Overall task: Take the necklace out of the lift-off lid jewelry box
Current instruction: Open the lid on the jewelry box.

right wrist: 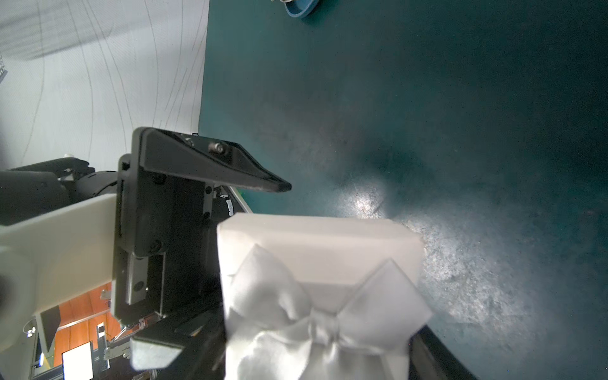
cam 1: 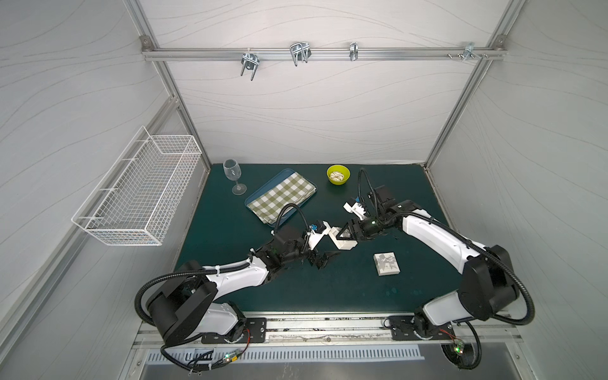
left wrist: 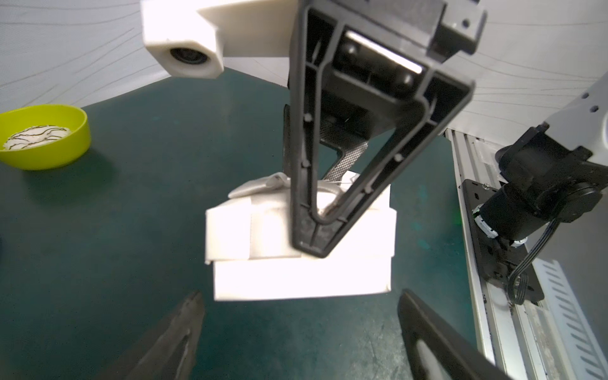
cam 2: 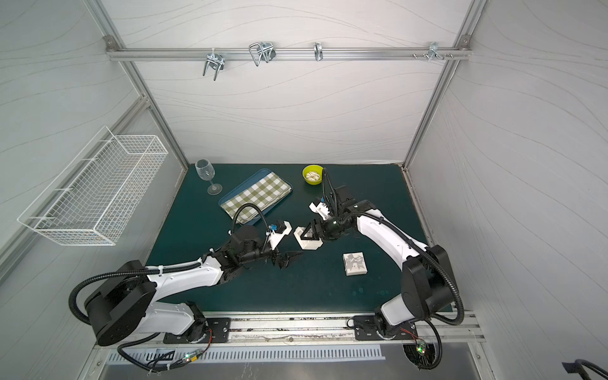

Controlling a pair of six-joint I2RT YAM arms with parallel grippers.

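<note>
The white jewelry box (cam 1: 343,243) (cam 2: 307,244) is held above the green mat mid-table, its lid (left wrist: 263,227) with a silver bow (right wrist: 316,316) sitting on the base (left wrist: 296,279). My right gripper (cam 1: 343,234) (cam 2: 307,234) (right wrist: 319,345) reaches in from the right and is shut on the lid, a finger on either side. My left gripper (cam 1: 329,260) (cam 2: 291,258) (left wrist: 300,301) hangs open just in front of the box, a short gap from it, with nothing between its fingers (right wrist: 230,171). The necklace is hidden.
A second white box with a dark pattern (cam 1: 387,263) lies to the right of the jewelry box. At the back are a yellow-green bowl (cam 1: 338,174) (left wrist: 42,135), a blue tray with checked cloth (cam 1: 281,197) and a wine glass (cam 1: 233,176). A wire basket (cam 1: 138,187) hangs on the left wall.
</note>
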